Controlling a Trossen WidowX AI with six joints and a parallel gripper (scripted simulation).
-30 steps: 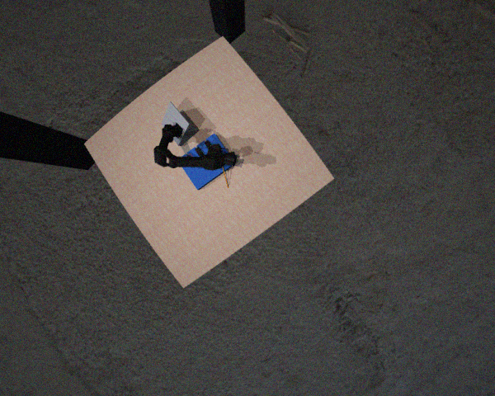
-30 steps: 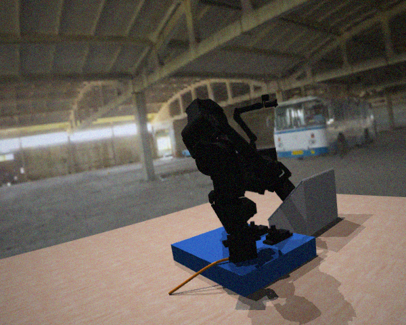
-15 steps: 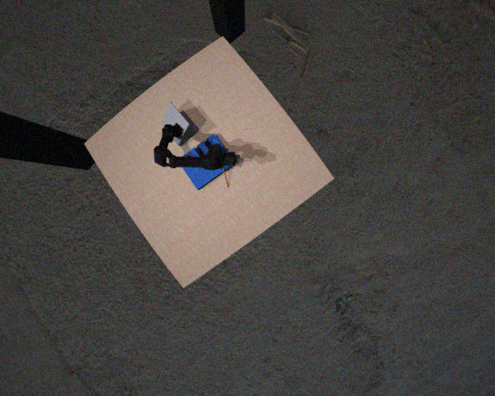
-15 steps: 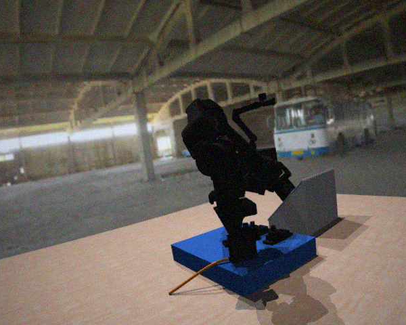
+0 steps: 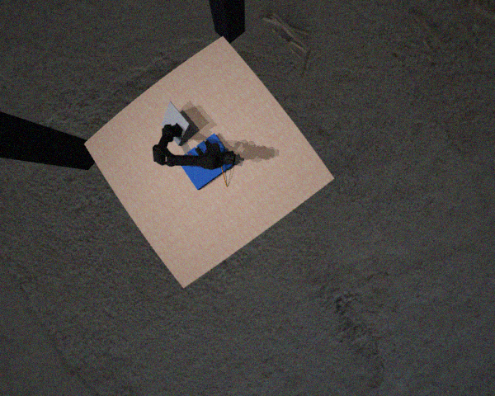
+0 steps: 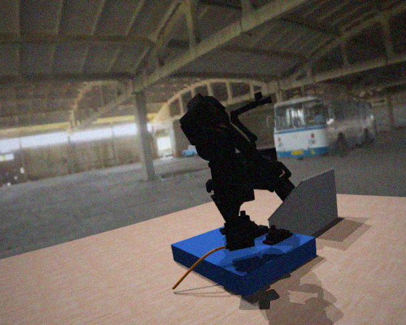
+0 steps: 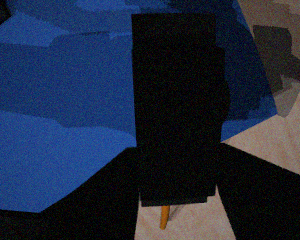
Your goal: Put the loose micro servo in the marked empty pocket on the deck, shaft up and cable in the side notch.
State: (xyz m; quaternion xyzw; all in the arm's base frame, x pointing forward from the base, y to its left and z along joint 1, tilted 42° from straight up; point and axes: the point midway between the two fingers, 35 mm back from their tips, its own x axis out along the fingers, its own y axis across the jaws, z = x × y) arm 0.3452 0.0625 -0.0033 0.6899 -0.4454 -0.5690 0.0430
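Note:
The loose micro servo [image 6: 241, 242] [image 7: 175, 75] is a black block with an orange cable [image 6: 196, 261] [image 7: 164, 217] [image 5: 225, 175]. My gripper [image 6: 234, 229] [image 7: 175, 156] is shut on it, one finger on each side in the wrist view. The servo is over the blue deck [image 6: 196, 243] [image 5: 199, 177] [image 7: 20, 170], near its front edge, and looks slightly raised. The cable runs past the deck edge, and its free end is just above the table. The marked pocket cannot be made out under the dark shadows. The ears and shaft direction are too dark to tell.
Another black servo [image 6: 277, 235] sits on the deck, with more dark parts behind the held one. A grey slanted panel [image 6: 311, 206] [image 5: 171, 115] stands beside the deck. The arm reaches over the deck from the panel side. Everything stands on a pale table [image 5: 247, 205] [image 6: 74, 279].

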